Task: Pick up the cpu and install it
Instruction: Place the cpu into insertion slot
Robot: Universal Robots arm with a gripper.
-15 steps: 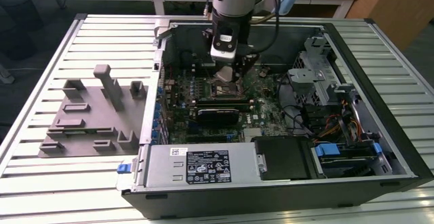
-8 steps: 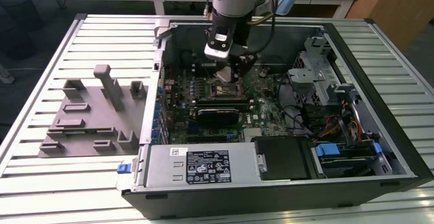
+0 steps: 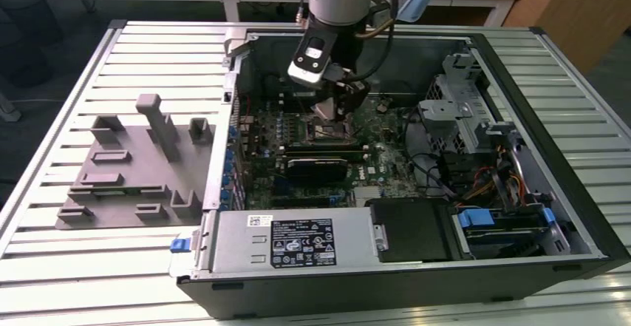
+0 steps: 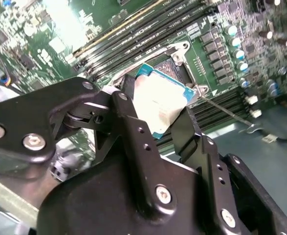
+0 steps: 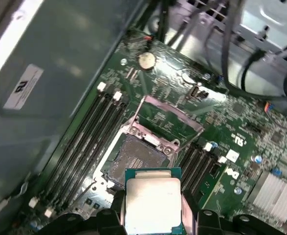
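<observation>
The cpu (image 5: 153, 201) is a flat square chip with a pale silver top and a teal-green rim. My gripper (image 5: 153, 215) is shut on it, one black finger on each side. In the second wrist view the cpu (image 4: 159, 100) hangs tilted between the fingers (image 4: 128, 122), just above the open black socket (image 4: 180, 63). The first wrist view shows the socket (image 5: 133, 159) bare, its metal load plate (image 5: 170, 120) swung up. In the exterior view the gripper (image 3: 330, 111) is inside the computer case (image 3: 394, 267), low over the motherboard's socket area (image 3: 321, 130).
Black memory slots (image 5: 92, 134) run beside the socket. A grey fixture plate with upright blocks (image 3: 138, 163) lies on the slatted table at the exterior view's left. Drive cages and cables (image 3: 473, 156) crowd the case at the exterior view's right. A power supply (image 3: 291, 241) sits at the front.
</observation>
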